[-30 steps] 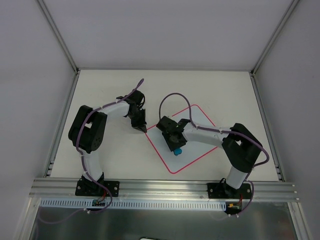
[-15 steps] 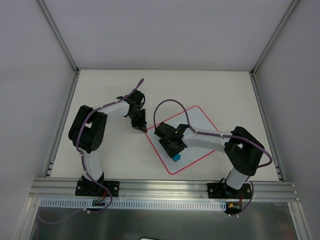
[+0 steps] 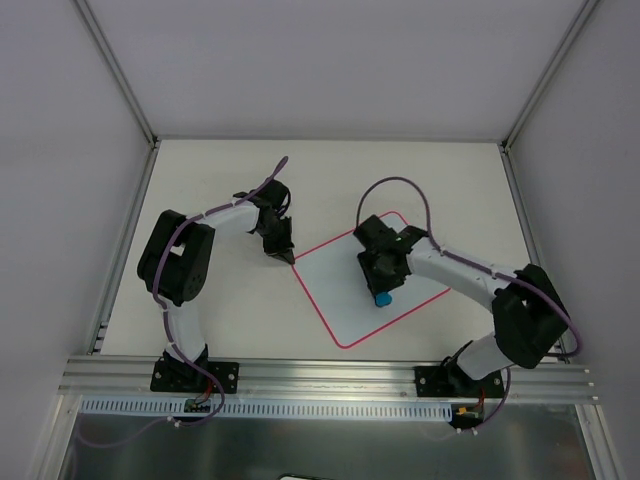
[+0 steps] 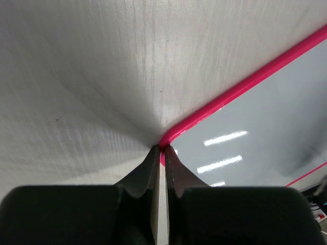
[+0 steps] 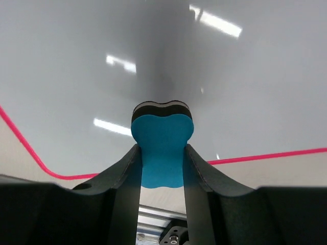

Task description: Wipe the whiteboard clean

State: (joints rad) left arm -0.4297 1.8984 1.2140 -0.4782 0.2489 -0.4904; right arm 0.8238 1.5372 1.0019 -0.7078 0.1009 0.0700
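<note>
**Eraser raised over the whiteboard, one arm pinning, one arm lifting**

I'm running this one remotely. The flat white whiteboard with the thin pink-red rim [image 3: 335,290] lies turned like a diamond on the pale beige tabletop [image 3: 220,310], a bit toward 3 o'clock from the table's middle.

The left gripper [image 3: 288,257] is nearly closed with the board's thin rim between its fingertips. Its tips press down right at the board's 9 o'clock corner, touching the rim in the wrist view [image 4: 163,149]. I read that as pinning the board so it can't skid.

The right gripper [image 3: 383,285] is clamped on a small blue foam eraser block with a dark felt face [image 5: 162,130]. The felt is lifted a little above the board near its centre, a touch toward 5 o'clock.

So I'd call this a lift out of the wiping step. I can't spot any ink on the board from any camera, so it may be nearly done. Any further wipe needs steady downward pressure and a flat eraser, sweeping out toward the 12 and 3 o'clock corners without pushing the board off the pin.

The board is glossy and throws back ceiling-light streaks, so it's probably slick. Plain white panels wall in the cell, and an aluminium rail [image 3: 320,375] runs along 6 o'clock.
</note>
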